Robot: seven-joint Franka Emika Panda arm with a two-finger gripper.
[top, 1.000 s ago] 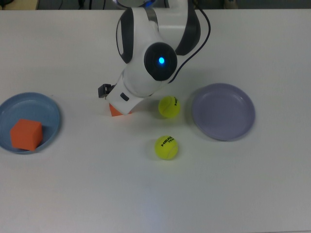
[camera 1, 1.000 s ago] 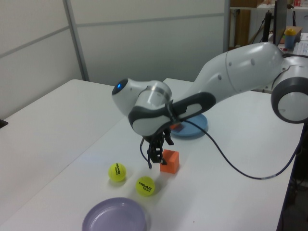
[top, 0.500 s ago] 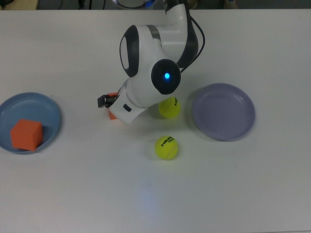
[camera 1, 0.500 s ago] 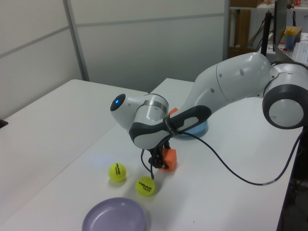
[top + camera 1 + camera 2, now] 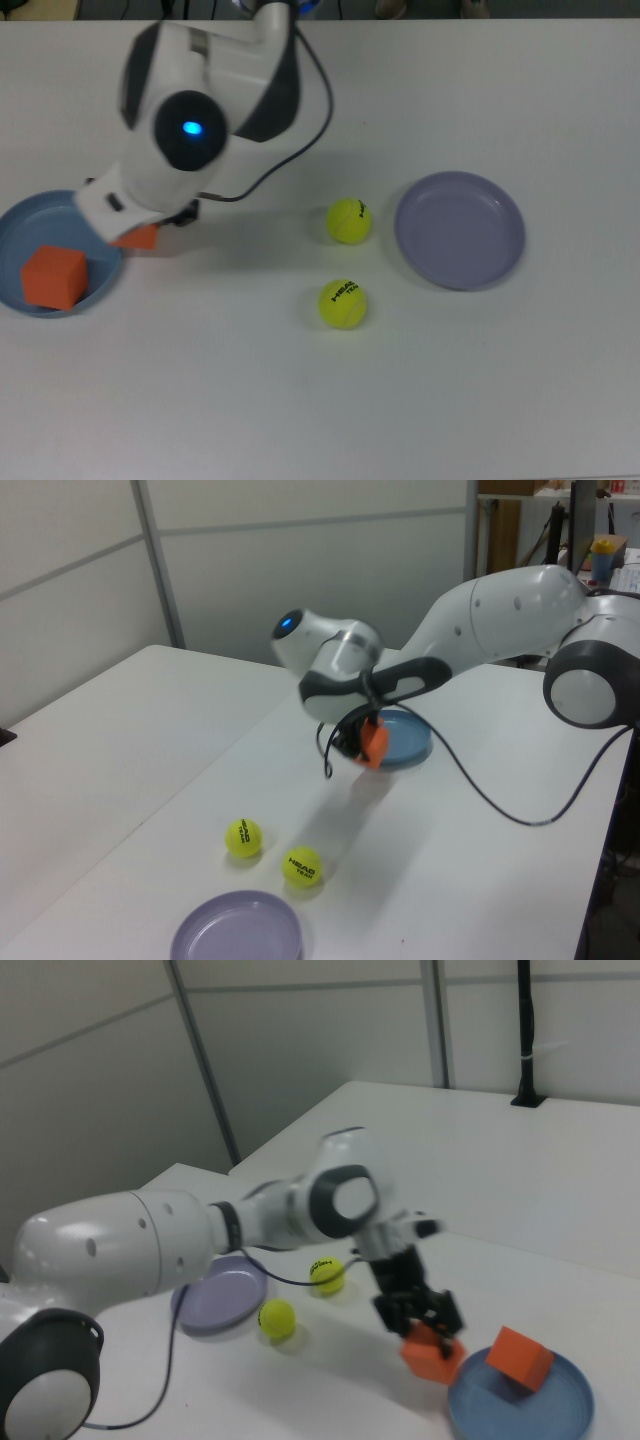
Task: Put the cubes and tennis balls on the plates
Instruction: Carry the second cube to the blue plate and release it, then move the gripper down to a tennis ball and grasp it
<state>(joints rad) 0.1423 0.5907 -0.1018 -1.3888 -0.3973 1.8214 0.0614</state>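
You're looking at a plain white table (image 5: 480, 400) that fills the top view edge to edge; behind it, in the left view, pale grey wall panels (image 5: 300, 570) stand divided by grey metal strips (image 5: 158, 565). At the left view's top right, a cluttered shelf (image 5: 600, 555) shows past the panel's edge.

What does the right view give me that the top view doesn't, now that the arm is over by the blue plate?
Only the right view shows the gripper itself, its fingers closed on the carried orange cube, which hangs clear of the table just short of the blue plate.

Only the top view shows the whole lavender plate, unblocked and with nothing on it; the arm covers the gripper, and only a corner of the carried cube shows.

Both show the other orange cube already on the blue plate, and two tennis balls on the table beside the lavender plate.
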